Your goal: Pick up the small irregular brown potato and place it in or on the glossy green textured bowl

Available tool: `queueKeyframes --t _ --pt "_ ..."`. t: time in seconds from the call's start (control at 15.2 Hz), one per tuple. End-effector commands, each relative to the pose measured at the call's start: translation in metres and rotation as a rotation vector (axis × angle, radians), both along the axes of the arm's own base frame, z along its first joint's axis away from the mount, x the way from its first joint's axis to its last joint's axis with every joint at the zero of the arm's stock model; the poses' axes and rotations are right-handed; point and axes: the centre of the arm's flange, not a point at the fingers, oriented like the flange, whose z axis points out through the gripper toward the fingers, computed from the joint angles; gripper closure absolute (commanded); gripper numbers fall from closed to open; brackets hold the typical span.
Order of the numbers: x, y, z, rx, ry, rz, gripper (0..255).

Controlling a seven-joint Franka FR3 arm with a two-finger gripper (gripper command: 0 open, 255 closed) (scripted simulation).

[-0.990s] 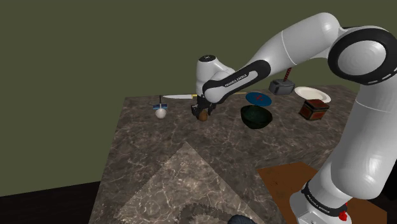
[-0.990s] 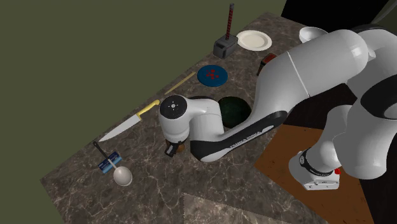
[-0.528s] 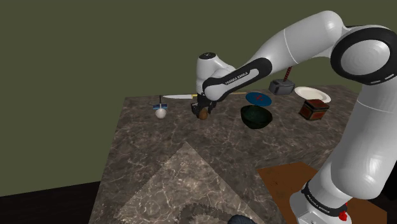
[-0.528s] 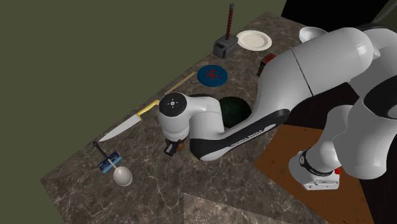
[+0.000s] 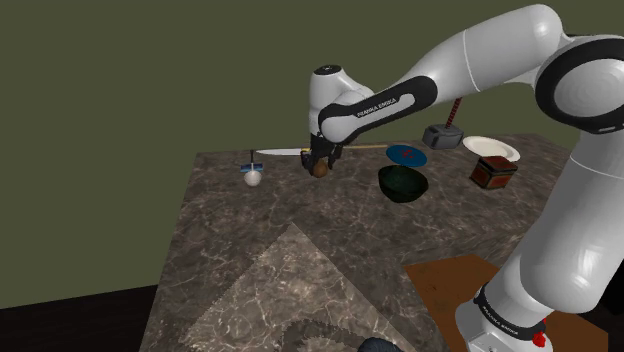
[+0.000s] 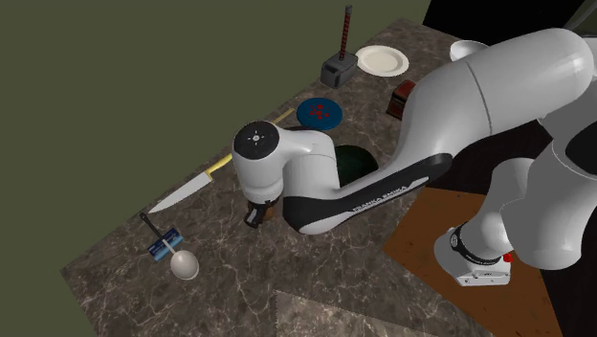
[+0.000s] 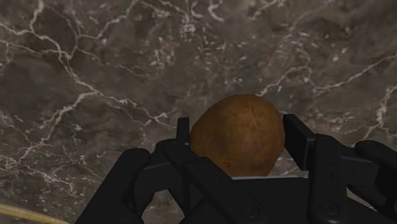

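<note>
The dark marble tabletop [image 5: 270, 225], veined in white, runs across the shoulder view with an olive wall behind it. The white arm [image 5: 480, 60] with dark joints rises from the brown stand [image 5: 440, 285] at 5 o'clock and reaches over the tabletop toward 10 o'clock.

A long knife [image 6: 182, 194] with a steel blade and yellow handle lies along the far edge, at 10 o'clock of the hand in the shoulder view. The grey-headed hammer [image 5: 441, 135] with a dark red handle stands on its head at 1 o'clock of the bowl.

The glossy dark green round bowl [image 5: 403, 183] sits upright on the tabletop at 3 o'clock of the hand, well apart from it. The white round plate [image 5: 491, 148] lies at 2 o'clock of the bowl. The flat blue disc [image 5: 407, 154] with red marks lies at 12 o'clock of it, and the small brown box [image 5: 493, 172] at 3 o'clock.

The black hand [image 5: 318, 163] points down, low over the tabletop. In the wrist view its 2 fingers [image 7: 299, 137] are closed partway and press both sides of the small rounded brown potato [image 7: 237, 134], gripping it with bare marble beyond.

A small white ladle [image 5: 254, 178] rests at 9 o'clock of the hand, touching a tiny blue piece [image 5: 250, 167].
</note>
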Motion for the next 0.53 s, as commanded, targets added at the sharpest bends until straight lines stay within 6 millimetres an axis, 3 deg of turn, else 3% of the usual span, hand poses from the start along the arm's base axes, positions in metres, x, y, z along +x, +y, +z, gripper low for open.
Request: queueKeyframes --t 0.0,0.46 --pt "0.000 0.000 0.010 0.000 0.000 0.000 255" --pt "0.000 0.000 0.047 0.000 0.000 0.000 255"
